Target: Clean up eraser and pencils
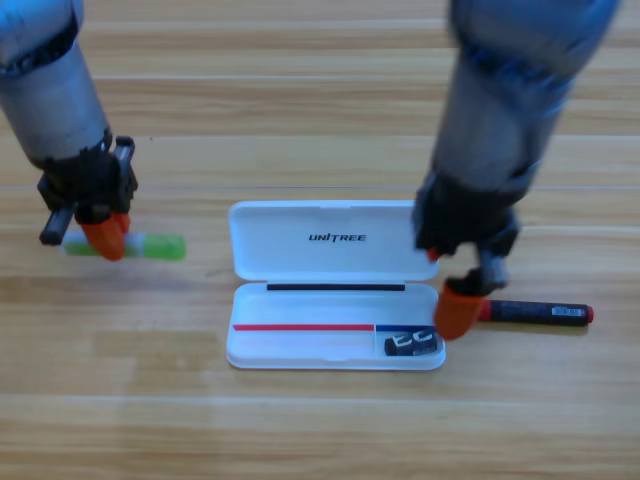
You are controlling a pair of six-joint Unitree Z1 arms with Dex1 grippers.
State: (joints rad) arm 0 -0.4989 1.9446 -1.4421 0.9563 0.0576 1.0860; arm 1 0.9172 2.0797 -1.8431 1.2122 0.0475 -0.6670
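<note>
High view looks down on a wooden desk (320, 430) with a white case (335, 285) lying open at its middle, lid toward the far edge and tray toward the near edge. The eraser (411, 344) lies inside the tray, in its right near corner, free of any claw.

The right claw (457, 309) hangs just past the tray's right edge, above the eraser and apart from it. Only one orange jaw shows plainly, but this claw is wide open. That jaw covers the red cap end of the red-and-black pen (535, 313), which lies flat on the desk right of the case, its length running toward the right edge. The right arm is blurred, and its upper part is cut off by the picture's top.

The left claw (104, 237) points down at the light-green stick (155, 246), which is well left of the case. Its orange jaws cover the stick's middle and grip it.
</note>
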